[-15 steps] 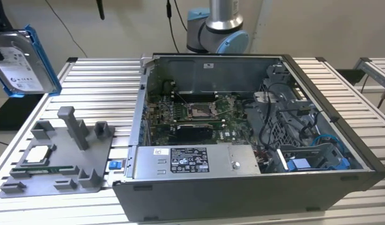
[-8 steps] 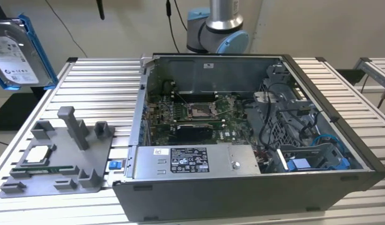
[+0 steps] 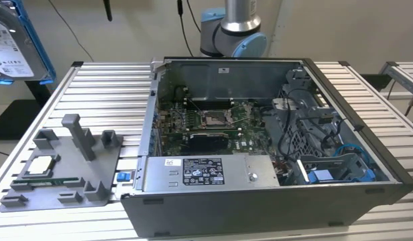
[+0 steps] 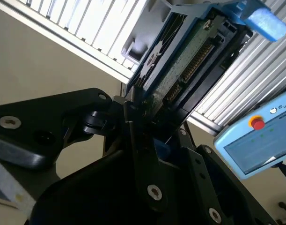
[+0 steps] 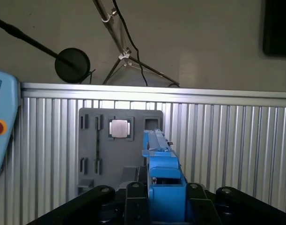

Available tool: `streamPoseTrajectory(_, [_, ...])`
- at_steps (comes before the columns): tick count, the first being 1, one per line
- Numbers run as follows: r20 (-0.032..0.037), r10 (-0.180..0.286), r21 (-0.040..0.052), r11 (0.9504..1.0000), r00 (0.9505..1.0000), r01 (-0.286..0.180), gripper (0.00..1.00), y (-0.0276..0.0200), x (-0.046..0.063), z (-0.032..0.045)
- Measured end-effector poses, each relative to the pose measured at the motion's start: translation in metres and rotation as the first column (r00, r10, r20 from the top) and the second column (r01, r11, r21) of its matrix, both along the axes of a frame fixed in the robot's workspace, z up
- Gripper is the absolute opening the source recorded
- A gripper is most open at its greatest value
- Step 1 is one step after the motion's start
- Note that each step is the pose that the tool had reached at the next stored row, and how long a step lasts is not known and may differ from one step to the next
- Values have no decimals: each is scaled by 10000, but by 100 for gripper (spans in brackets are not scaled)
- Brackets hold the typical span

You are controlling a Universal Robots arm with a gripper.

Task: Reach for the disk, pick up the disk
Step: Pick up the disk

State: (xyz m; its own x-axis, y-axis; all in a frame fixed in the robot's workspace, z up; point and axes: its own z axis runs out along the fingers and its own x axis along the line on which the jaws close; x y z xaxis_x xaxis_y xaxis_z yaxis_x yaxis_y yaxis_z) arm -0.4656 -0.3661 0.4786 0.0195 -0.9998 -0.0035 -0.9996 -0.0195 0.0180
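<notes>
Silver disk (image 3: 12, 50) — blue-framed, grey ribbed table (image 3: 106, 85)

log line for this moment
stage: disk lifted; gripper: shut on disk; disk: in the air, clear of table; cpu chip: in grey tray

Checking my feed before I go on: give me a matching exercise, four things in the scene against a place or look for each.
Things:
1. disk
2. CPU chip
3. power supply
4. teach pendant

Descriptions:
A. sits in the grey fixture tray
B. light blue with a red button
C. clamped in the gripper
D. inside the open computer case

Pairs: 1-C, 2-A, 3-D, 4-B
</notes>
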Motion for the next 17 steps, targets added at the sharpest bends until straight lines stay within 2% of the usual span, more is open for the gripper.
streamPoseTrajectory(4, [2, 4, 33, 10000, 10000, -4, 0, 0, -1, 67])
streamPoseTrajectory(13, [8, 6, 38, 10000, 10000, -6, 0, 0, -7, 83])
streamPoseTrajectory(17, [7, 5, 38, 10000, 10000, -5, 0, 0, 26, 83])
